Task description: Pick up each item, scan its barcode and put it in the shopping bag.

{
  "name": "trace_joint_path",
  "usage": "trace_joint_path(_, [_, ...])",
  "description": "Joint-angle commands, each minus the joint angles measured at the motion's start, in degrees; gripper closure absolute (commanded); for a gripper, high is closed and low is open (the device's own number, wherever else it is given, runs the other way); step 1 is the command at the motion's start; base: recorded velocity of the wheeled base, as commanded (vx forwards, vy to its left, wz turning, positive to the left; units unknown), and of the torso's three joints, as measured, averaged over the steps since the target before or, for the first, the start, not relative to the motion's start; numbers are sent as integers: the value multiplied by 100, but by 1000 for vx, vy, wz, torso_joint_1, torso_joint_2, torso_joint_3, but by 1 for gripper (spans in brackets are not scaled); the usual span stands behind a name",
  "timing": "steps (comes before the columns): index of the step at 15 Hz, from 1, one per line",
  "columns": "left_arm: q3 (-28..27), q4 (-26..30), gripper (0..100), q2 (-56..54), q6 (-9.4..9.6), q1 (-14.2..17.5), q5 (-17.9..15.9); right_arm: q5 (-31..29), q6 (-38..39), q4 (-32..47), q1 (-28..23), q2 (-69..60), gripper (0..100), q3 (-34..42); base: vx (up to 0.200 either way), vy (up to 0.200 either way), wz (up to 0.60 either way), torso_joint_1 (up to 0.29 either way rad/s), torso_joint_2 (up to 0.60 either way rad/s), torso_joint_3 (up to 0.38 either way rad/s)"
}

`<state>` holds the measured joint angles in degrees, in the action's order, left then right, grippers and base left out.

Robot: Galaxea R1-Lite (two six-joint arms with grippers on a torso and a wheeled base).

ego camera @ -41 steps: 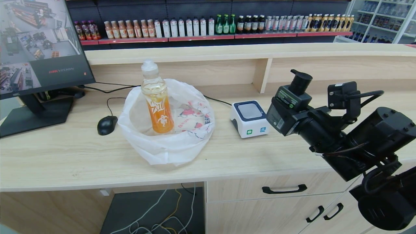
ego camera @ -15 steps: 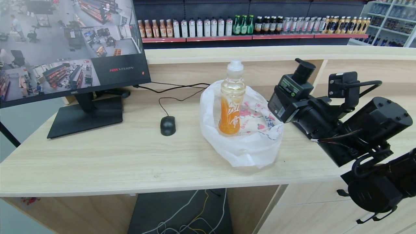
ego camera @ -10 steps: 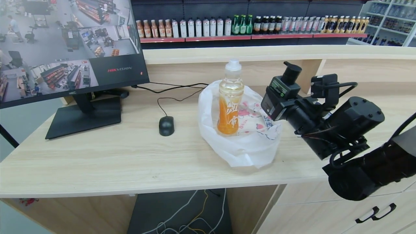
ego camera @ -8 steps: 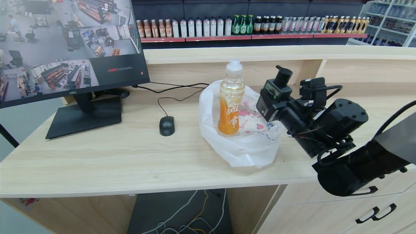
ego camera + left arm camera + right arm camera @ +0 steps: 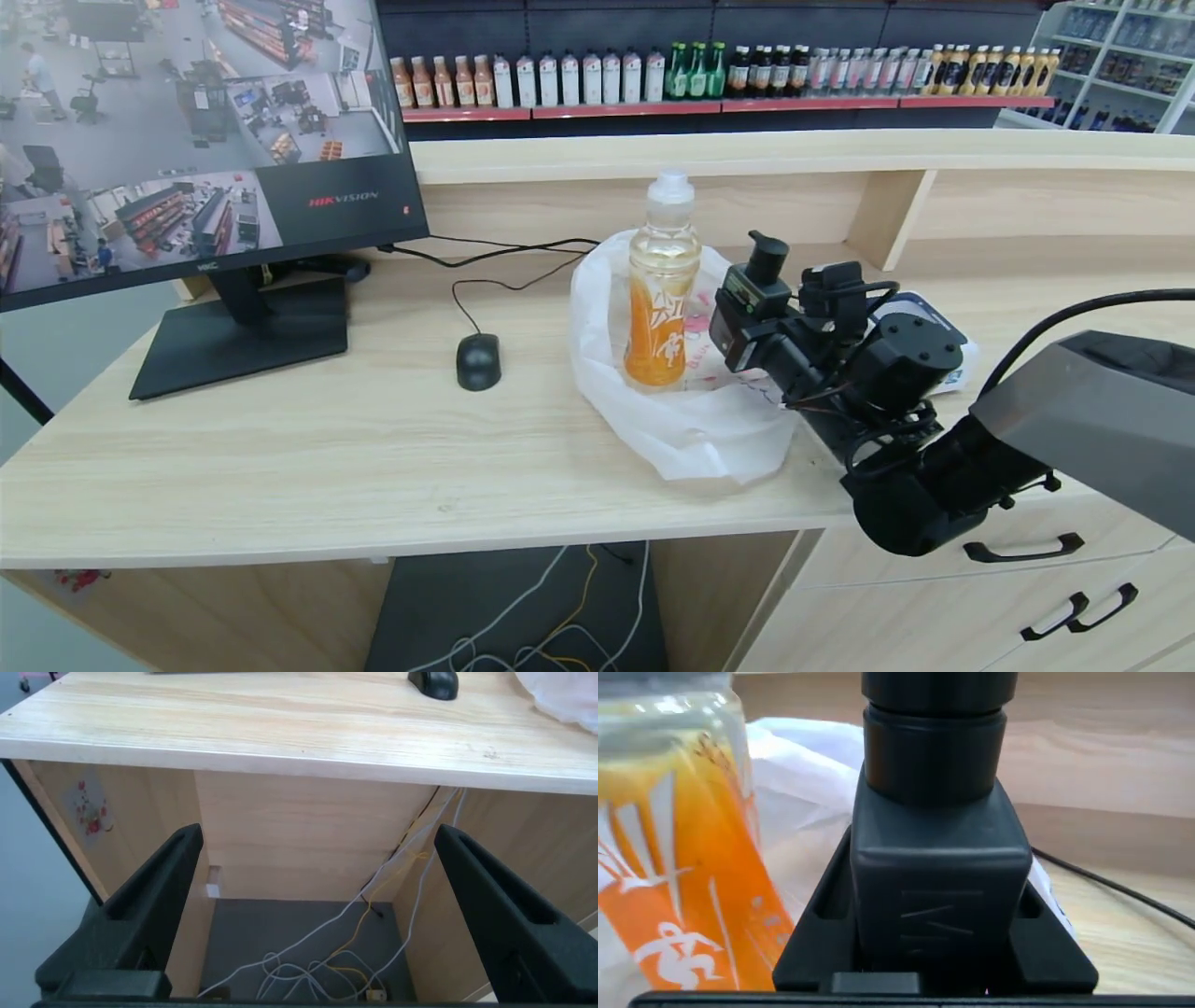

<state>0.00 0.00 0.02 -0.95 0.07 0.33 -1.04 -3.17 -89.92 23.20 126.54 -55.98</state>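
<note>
the right pincer [image 5: 764, 338], pinching a black bottle [image 5: 747, 294], should lower it into the bag beside the drink bottle [image 5: 661, 280] just ahead, without tipping it in the bag [image 5: 691, 439].

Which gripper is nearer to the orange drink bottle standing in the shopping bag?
Right. The right gripper, holding a black bottle, is close beside the drink bottle at the bag's rim; the left gripper hangs in front of the countertop's edge, well away.
</note>
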Motion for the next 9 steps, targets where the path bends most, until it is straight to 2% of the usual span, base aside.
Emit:
trace_joint_path(1, [0, 0, 0, -2, -2, 1, 2, 7, 1, -8, 0, 266, 100, -62, 0, 0, 0, 0, 0, 0])
trace_joint_path(9, [0, 0, 0, -2, -2, 1, 2, -2, -8, -8, -8, 512, 100, -80, 0, 0, 0, 0, 0, 0])
